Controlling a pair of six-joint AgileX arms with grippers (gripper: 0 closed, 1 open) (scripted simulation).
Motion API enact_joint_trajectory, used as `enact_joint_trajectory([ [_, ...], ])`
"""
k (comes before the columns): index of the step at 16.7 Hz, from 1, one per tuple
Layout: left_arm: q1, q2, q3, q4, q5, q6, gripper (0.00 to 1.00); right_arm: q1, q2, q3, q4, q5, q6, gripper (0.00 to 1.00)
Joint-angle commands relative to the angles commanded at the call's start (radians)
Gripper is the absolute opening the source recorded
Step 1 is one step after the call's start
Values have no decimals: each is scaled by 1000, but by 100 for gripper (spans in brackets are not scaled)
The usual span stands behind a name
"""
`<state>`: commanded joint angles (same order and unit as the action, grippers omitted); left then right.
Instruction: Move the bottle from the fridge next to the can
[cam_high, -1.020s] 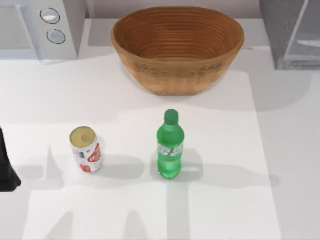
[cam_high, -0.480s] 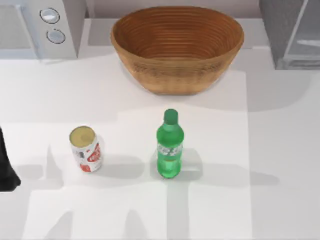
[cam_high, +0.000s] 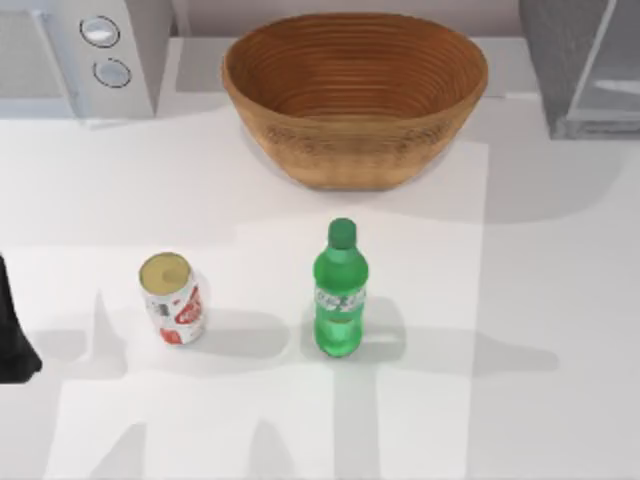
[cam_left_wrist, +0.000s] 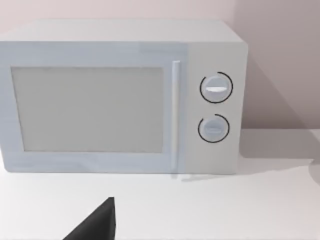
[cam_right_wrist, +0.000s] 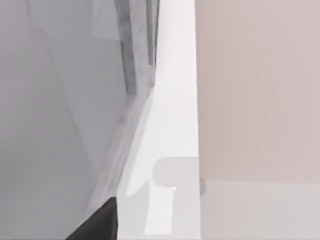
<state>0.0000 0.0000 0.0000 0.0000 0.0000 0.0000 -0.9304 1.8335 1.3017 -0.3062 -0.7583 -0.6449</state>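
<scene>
A dark part of the left arm (cam_high: 14, 335) sits at the table's left edge, low and parked.

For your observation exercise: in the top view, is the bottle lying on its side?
No, the bottle stands upright, cap up, on the table.

your top view is bright and even, with the white bench (cam_high: 560, 300) nearly washing out. soft grey shadows run right from the can (cam_high: 172, 299) and the bottle (cam_high: 340, 292), and a broad one lies under the basket (cam_high: 355, 95). long arm shadows streak the front. edges look slightly soft, with no glare. in your left wrist view the microwave (cam_left_wrist: 120, 97) is evenly lit.
</scene>
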Motion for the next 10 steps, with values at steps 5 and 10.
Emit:
enact_joint_trajectory([
  [5,0,0,0,0,0,0,100,22,-11,-17,19,28,27,100],
  [10,0,0,0,0,0,0,100,275,-55,-94,114,217,202,100],
])
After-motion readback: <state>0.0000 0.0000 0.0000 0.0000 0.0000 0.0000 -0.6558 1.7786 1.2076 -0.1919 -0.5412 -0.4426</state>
